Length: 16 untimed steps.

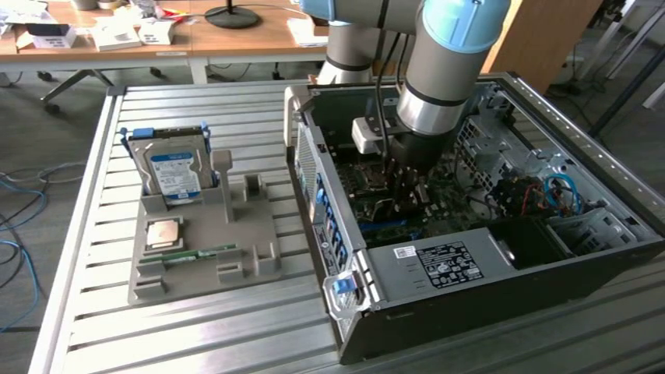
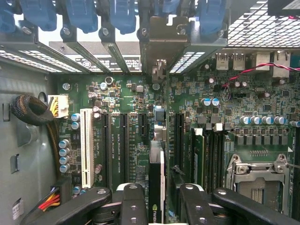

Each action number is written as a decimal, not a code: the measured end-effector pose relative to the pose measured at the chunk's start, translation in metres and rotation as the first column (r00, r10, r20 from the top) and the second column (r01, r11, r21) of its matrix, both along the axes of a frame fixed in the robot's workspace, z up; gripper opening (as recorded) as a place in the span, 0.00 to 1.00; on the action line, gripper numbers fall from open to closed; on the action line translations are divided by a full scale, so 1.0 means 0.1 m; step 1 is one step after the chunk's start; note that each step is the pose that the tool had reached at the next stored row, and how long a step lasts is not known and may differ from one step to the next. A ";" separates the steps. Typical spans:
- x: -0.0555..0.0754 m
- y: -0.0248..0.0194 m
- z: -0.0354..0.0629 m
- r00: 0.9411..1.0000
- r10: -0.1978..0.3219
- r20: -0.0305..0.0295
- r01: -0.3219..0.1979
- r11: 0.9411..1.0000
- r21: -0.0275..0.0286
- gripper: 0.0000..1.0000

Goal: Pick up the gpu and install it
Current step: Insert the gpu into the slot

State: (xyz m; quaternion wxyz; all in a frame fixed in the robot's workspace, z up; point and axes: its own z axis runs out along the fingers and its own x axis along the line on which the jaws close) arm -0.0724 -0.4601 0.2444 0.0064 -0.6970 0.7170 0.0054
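Inside the open computer case, your gripper hung over the motherboard. Its fingers stood slightly apart on either side of the gpu (upright, edge-on in a slot); whether they still touched it, I could not tell.

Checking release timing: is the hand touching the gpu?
Cannot tell. The wrist view shows the gpu standing edge-on within the hand, but neither contact nor a gap shows plainly on either side.

One gpu, one hard drive, one computer case
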 end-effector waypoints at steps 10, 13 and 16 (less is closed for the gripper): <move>0.00 0.000 0.167 1.000 0.000 0.000 0.000 1.000 0.000 0.34; 0.00 0.000 0.240 1.000 0.000 0.000 0.000 1.000 0.000 0.34; 0.00 0.000 0.337 1.000 0.000 0.000 0.000 1.000 0.000 0.34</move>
